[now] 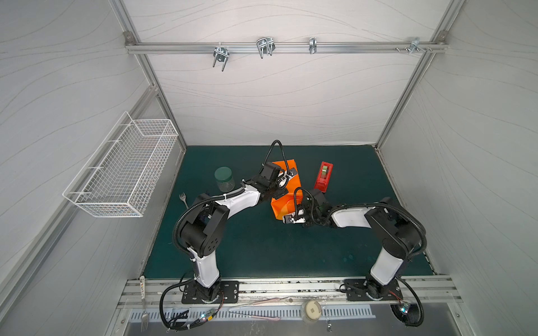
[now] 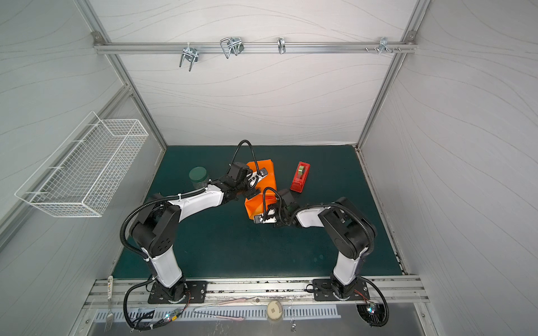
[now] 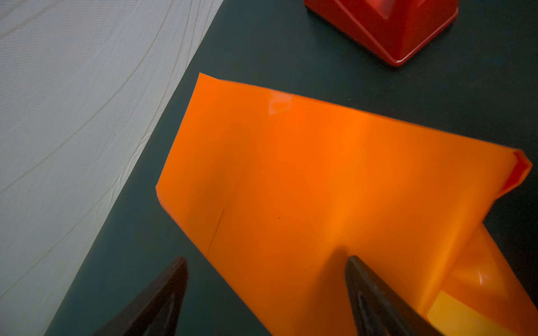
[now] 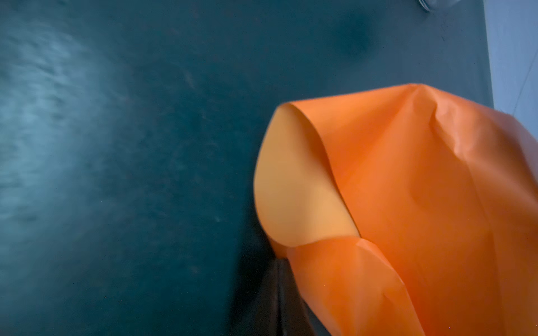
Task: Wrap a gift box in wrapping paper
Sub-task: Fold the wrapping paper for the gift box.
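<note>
1. In both top views the left gripper (image 1: 286,183) (image 2: 258,182) hangs over the far part of the wrapping paper (image 1: 279,206) (image 2: 253,205), its jaws spread wide and holding nothing.
2. The right gripper (image 1: 288,218) (image 2: 257,218) sits at the paper's near edge, closer to the arm bases than the left gripper, with its jaws pressed together.
3. The paper lies folded into a bundle between and under the two grippers. The gift box is hidden, and only orange shows.
4. A red tape dispenser (image 1: 323,177) stands near the left gripper on its right, apart from the paper. A green-lidded jar (image 1: 224,178) stands on the opposite side, behind that gripper's wrist.
5. In the left wrist view the left gripper (image 3: 267,259) is wide apart. One fingertip (image 3: 353,261) lies against the flat orange sheet, and the other is over the bare green mat (image 3: 139,232), beside the paper's edge. The tape dispenser's base is ahead of the fingers, clear of the paper.
6. In the right wrist view the right gripper (image 4: 279,267) is closed on a flap of the paper, which curls up and away from the dark fingers and shows its paler underside. Only mat lies beside it.
</note>
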Robot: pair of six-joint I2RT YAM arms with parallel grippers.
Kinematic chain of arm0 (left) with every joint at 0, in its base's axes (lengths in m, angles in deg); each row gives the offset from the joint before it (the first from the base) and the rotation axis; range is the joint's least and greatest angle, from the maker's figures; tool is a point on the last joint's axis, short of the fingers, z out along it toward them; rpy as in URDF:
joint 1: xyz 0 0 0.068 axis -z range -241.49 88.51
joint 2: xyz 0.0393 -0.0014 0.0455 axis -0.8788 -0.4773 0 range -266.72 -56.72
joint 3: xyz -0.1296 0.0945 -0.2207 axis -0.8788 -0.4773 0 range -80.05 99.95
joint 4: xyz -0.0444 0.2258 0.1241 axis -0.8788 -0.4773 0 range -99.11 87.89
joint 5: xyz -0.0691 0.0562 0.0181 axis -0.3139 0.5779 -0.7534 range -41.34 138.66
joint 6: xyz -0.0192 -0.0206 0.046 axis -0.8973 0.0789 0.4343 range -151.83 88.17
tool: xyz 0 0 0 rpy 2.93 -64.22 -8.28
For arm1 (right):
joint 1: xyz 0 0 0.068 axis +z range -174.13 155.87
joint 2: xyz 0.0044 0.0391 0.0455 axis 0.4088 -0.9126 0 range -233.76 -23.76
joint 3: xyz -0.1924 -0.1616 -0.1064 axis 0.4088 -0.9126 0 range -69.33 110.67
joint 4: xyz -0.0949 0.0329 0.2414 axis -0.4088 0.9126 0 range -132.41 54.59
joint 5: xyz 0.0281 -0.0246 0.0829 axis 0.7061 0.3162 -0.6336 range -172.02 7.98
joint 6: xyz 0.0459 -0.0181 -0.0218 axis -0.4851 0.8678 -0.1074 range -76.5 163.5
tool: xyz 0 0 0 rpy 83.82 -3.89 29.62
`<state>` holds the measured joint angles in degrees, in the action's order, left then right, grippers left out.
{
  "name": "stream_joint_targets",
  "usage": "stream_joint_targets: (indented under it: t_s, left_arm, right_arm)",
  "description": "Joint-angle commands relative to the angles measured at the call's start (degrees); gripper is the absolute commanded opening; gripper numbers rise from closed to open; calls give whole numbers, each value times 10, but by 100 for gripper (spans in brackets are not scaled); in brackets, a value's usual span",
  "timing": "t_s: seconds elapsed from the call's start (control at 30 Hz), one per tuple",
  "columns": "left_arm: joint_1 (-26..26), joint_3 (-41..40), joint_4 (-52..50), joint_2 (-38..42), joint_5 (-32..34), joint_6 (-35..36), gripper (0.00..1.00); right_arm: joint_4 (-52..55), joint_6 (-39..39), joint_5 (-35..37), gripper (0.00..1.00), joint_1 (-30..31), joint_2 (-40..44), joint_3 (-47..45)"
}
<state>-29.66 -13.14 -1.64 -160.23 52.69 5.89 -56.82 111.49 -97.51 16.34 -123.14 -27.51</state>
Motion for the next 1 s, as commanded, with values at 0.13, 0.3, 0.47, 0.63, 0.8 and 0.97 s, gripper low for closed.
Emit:
stream_joint_targets:
  t_s: [0.13,0.3,0.47,0.63,0.8,0.97]
  left_arm:
    - [2,32,-57,-28,-12,-12,89]
    - [2,64,-98,5,-69,-57,95]
    - [-8,42,-106,74,-128,-70,99]
    - [-43,-22,-94,134,-173,-38,99]
    - [-85,-75,-108,168,-212,58,99]
    - [-95,-138,-70,179,-233,189,99]
  right_arm:
    - [101,-51,-89,0,-27,70,19]
    - [155,-88,-177,0,-130,121,35]
    - [170,-97,-184,26,-178,112,80]
    - [224,-69,-170,71,-171,54,160]
    - [247,-28,-129,85,-136,7,199]
    - [261,-23,-102,80,-113,-42,239]
